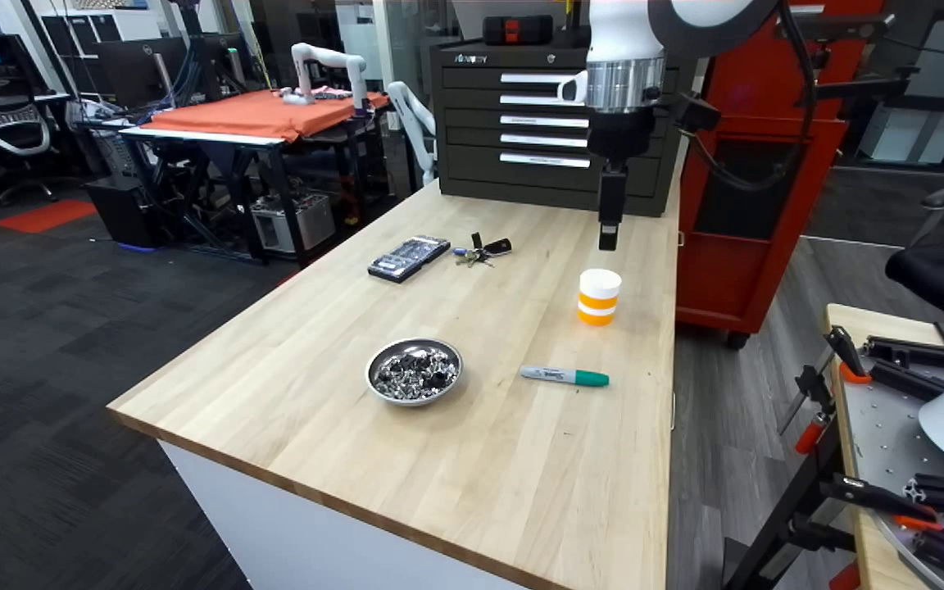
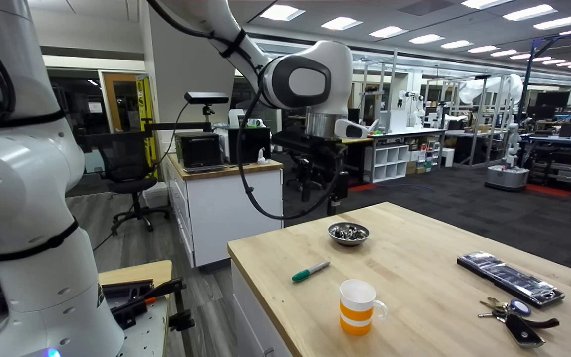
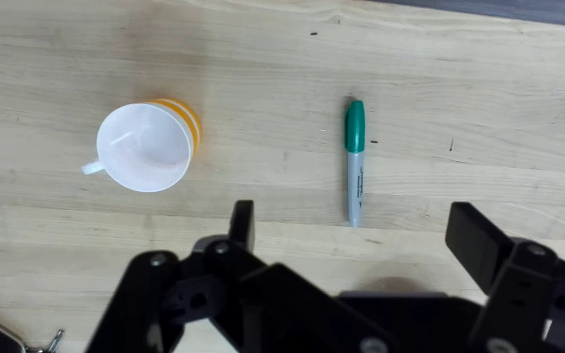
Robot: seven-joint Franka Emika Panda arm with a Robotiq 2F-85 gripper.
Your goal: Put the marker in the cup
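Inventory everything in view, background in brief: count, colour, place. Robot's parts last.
Tabletop: 1, pale wood, in all views
Sharpie marker: 1, grey with green cap, lying on tabletop
Mug: 1, white with orange bands, upright on tabletop
Metal bowl: 1, silver, on tabletop
Small parts: uncounted heap, silver and black, in the bowl
Flat case: 1, black with shiny top, on tabletop
Key bunch: 1, metallic, black and blue, near the case
Drawer chest: 1, dark, at tabletop's far end
Wheeled cabinet: 1, red, near tabletop
Other robot arms: several, mostly white, background
Robot arm: 1, white and grey, over tabletop
Gripper: 1, black, open, over tabletop
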